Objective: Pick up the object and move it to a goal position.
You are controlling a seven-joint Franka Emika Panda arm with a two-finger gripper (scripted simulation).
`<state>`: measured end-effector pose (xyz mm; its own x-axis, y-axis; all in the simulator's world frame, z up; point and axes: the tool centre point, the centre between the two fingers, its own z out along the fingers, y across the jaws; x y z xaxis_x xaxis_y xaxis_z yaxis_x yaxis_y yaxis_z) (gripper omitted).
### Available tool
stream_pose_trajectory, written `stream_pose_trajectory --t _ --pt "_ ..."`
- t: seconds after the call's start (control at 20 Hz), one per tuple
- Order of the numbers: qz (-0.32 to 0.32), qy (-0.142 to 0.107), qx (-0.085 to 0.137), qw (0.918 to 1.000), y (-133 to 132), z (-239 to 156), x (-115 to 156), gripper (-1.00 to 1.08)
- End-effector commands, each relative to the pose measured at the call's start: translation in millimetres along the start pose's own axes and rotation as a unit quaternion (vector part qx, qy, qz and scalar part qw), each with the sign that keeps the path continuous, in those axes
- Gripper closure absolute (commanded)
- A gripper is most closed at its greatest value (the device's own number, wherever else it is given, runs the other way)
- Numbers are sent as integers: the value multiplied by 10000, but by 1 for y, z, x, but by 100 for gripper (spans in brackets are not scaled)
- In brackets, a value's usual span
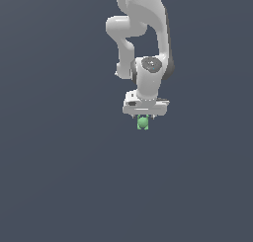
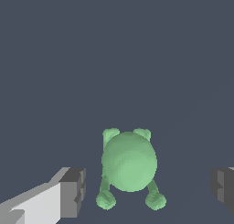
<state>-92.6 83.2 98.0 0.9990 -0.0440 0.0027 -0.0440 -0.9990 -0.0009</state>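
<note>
Green and rounded, the object (image 2: pixel 129 162) lay on the dark table (image 1: pixel 59 177) directly beneath the white claw (image 1: pixel 144 118), between its two spread fingers (image 2: pixel 73 192), touching neither. The claw stood open. To grasp well, the arm would likely need to descend straight, keep the body centred, then close evenly so the small blob did not squirt sideways.

Flat dark grey-blue floor (image 1: pixel 59 177), plain (no markings), small green object (image 2: pixel 129 161) lying on it
</note>
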Motion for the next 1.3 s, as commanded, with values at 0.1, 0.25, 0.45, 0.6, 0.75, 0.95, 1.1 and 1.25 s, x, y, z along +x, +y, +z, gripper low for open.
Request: stream_pose_trajectory --t 0.1,0.25,0.45,0.6,0.75,0.95,1.1,1.25 --pt "18 -11 -4 10000 -6 6 -12 -92" --pt "21 -14 -4 10000 -8 8 -14 -92" --pt "15 -15 -4 10000 -7 10 -13 -92" --pt "15 -15 -4 10000 -7 18 -14 -92" --pt "17 -15 -4 10000 -7 31 -15 -92" --pt "19 -14 -4 10000 -7 48 -15 -92" --pt "19 -14 -4 10000 -7 55 -15 -92" --pt "19 -14 -4 10000 -8 58 -15 -92"
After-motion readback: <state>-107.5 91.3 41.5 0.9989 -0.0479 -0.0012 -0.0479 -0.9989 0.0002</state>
